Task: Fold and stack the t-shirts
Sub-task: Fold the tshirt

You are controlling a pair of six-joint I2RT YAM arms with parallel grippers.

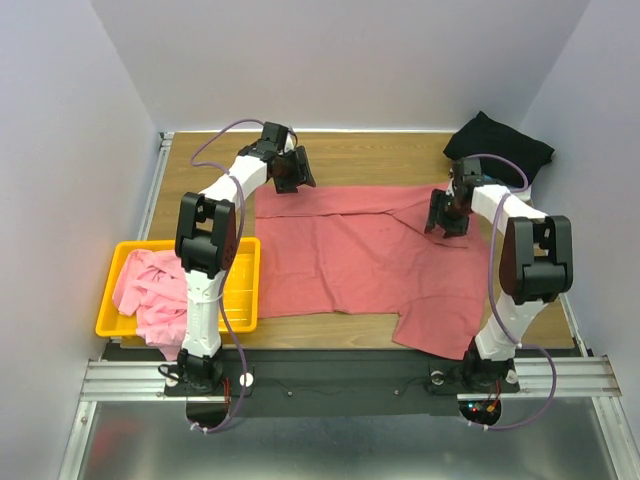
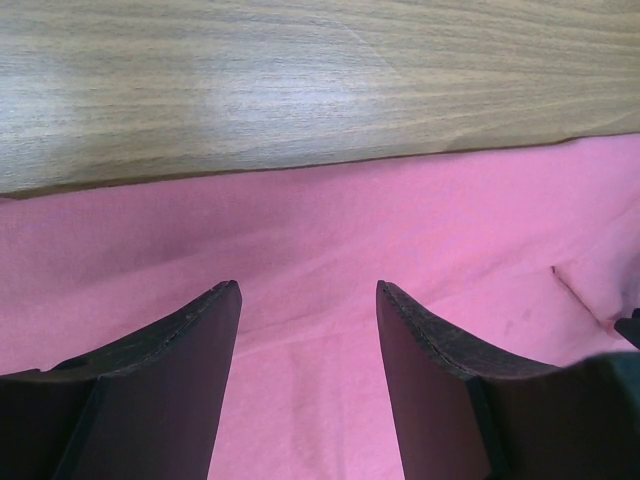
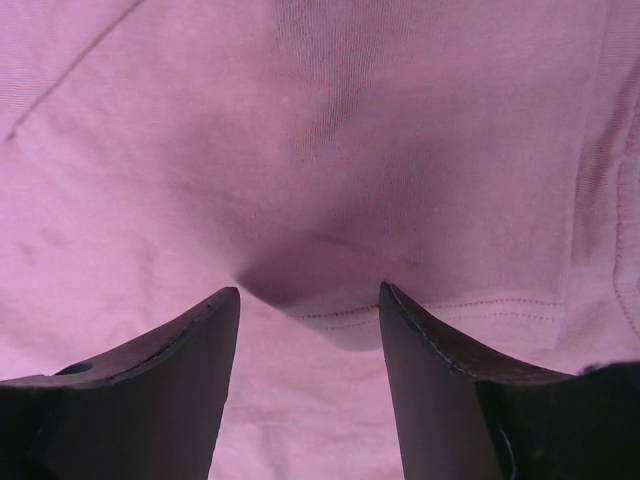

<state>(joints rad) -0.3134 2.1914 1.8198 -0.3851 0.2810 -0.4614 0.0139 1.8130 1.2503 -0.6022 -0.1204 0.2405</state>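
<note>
We see the dusty-red t-shirt [image 1: 340, 260] spread across the tabletop [image 1: 370, 160], left end effector [image 1: 293, 172] and right end effector [image 1: 447, 215] poised over it, jaws apart; the yellow basket [image 1: 247, 300] holds the pink t-shirt [image 1: 150, 285].

No text, label, brand, number or sign can be read in any view. The large dusty-red soft cloth t-shirt [image 1: 350, 260] shows only plain fabric and stitched seams.
</note>
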